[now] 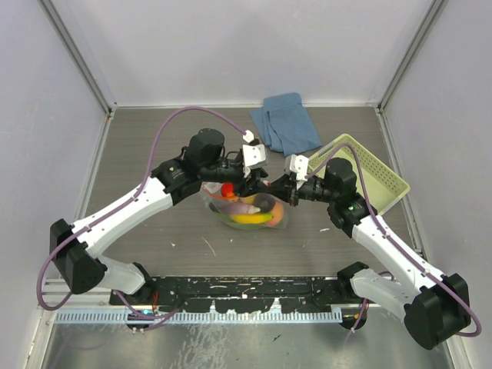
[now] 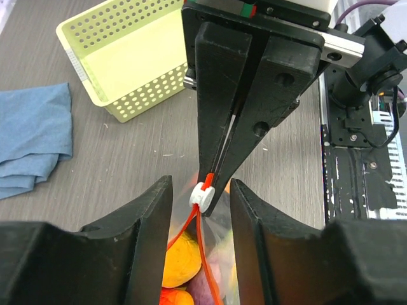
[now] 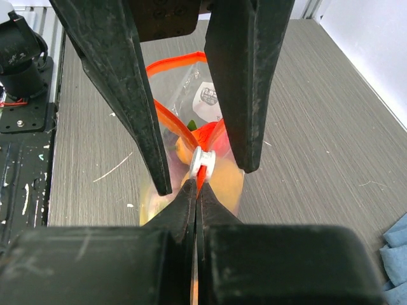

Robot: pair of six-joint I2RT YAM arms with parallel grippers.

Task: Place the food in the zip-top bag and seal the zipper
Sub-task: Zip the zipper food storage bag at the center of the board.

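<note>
Zip-top bag, food inside, mid-tabletop between the arms: right tool pinched shut on zipper end, left tool half-wide astride white slider without touching, strip's long axis running toward tabletop's left edge.

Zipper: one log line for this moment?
food in bag, unsealed | right pincer shut on zipper | left pincer open astride slider

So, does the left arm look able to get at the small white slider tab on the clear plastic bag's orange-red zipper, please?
Probably yes: the left gripper stands open with a finger either side of the white slider tab, nothing between. The right gripper pinches the orange-red zipper just beyond it.
</note>
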